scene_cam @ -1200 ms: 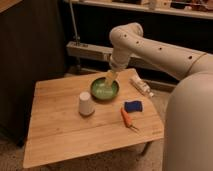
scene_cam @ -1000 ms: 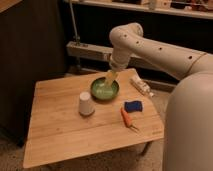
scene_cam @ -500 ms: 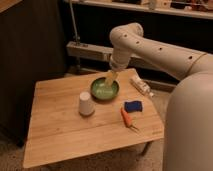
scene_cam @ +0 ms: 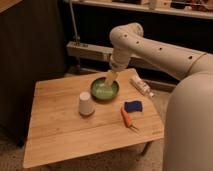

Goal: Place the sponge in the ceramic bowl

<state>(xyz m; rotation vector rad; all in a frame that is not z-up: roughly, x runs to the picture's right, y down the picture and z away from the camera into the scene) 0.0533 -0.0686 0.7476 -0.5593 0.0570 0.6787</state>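
Observation:
A small dark blue sponge lies on the wooden table, to the right of the bowl. The ceramic bowl is green and glossy and sits near the table's far edge. My gripper hangs from the white arm over the bowl's far right side, pointing down into it. The sponge is well apart from the gripper, nearer the table's right edge.
A white upturned cup stands left of the bowl. An orange carrot-shaped thing lies just in front of the sponge. A white tube-like object rests at the table's far right. Dark cabinets and a shelf stand behind.

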